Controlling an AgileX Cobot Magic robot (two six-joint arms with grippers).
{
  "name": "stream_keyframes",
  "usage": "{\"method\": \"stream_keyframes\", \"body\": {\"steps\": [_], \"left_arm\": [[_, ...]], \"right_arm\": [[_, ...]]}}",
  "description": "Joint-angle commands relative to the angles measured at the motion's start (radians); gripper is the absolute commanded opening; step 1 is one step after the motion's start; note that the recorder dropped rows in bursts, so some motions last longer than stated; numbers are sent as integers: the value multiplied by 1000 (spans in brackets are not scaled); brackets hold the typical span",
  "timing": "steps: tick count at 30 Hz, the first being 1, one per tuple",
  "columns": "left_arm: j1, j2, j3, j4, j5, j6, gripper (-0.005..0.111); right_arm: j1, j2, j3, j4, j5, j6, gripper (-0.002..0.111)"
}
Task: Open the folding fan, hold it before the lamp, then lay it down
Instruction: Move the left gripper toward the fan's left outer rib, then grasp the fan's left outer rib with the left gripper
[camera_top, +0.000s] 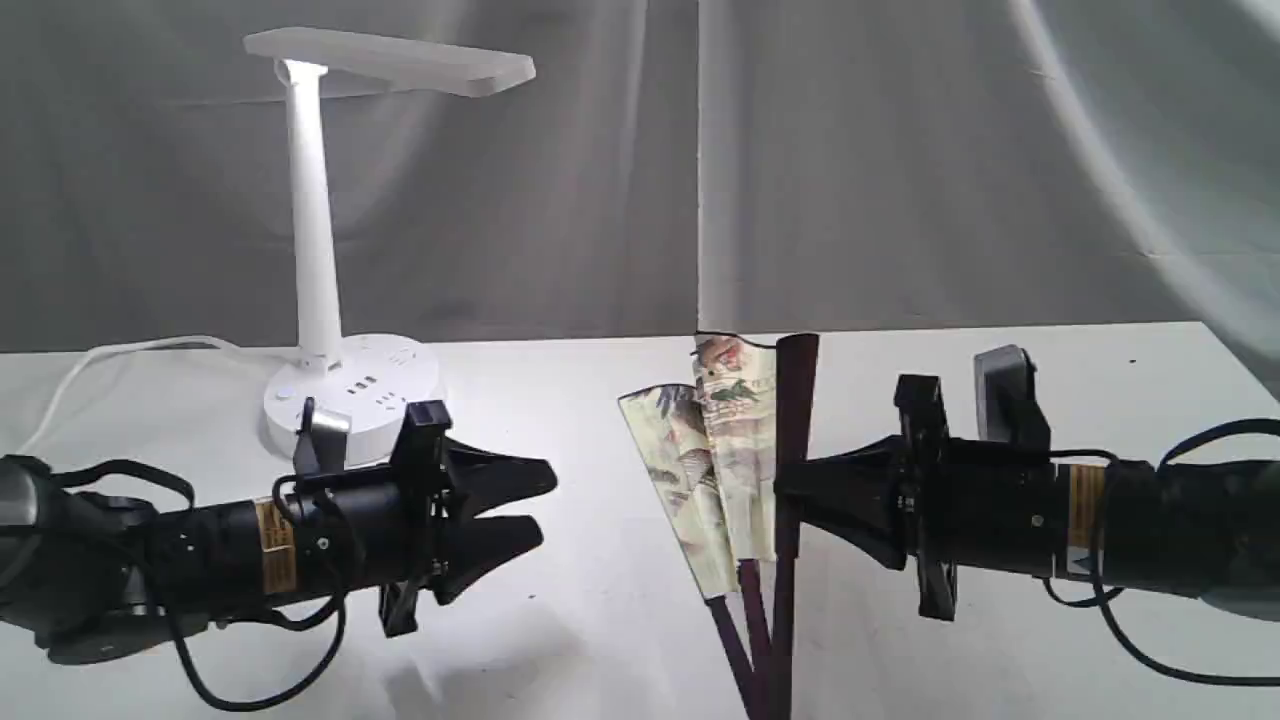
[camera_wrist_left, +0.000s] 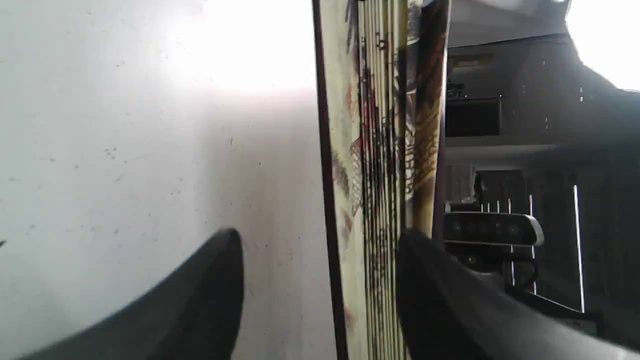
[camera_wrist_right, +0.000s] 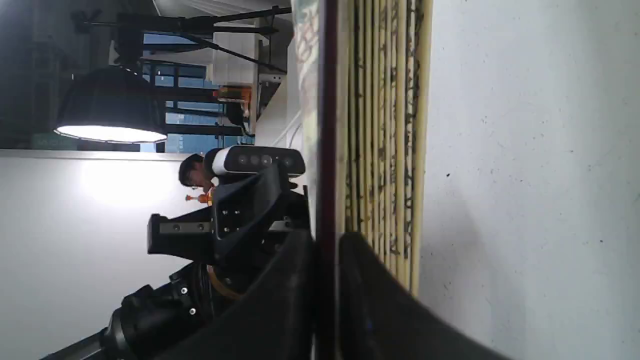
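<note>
The right pincer (camera_top: 785, 490) clamps the folding fan (camera_top: 725, 450) by its outer rib, upright and barely spread right of centre over the bench (camera_top: 560, 640), while the left pincer (camera_top: 547, 505) gapes empty to its left, likely ready to pull it open.

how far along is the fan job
Done: the folding fan stands upright, only slightly spread. In hand: the right gripper clamps its outer maroon rib; the left gripper is open, clear of it. Left: full opening, holding it before the lamp, laying it down.
</note>
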Motion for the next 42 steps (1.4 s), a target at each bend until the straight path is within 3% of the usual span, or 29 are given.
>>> {"method": "stream_keyframes", "body": {"steps": [1, 11, 17, 23, 26, 32, 42], "left_arm": [[-48, 12, -5, -132, -18, 72, 49], [-151, 17, -5, -336, 13, 178, 49], [-161, 17, -5, -380, 151, 178, 49], [-161, 21, -5, -391, 157, 174, 49], [-163, 30, -5, -417, 144, 174, 49], [-163, 87, -14, -466, -7, 180, 49], [-163, 177, -176, -350, -76, 162, 49]], "right_arm": [[11, -13, -6, 9, -19, 8, 0], [40, -13, -6, 45, -19, 10, 0], [39, -13, -6, 45, -19, 27, 0], [48, -13, -6, 45, -19, 27, 0], [60, -13, -6, 45, -19, 27, 0], [60, -13, -6, 42, -19, 27, 0], [60, -13, -6, 39, -19, 27, 0]]}}
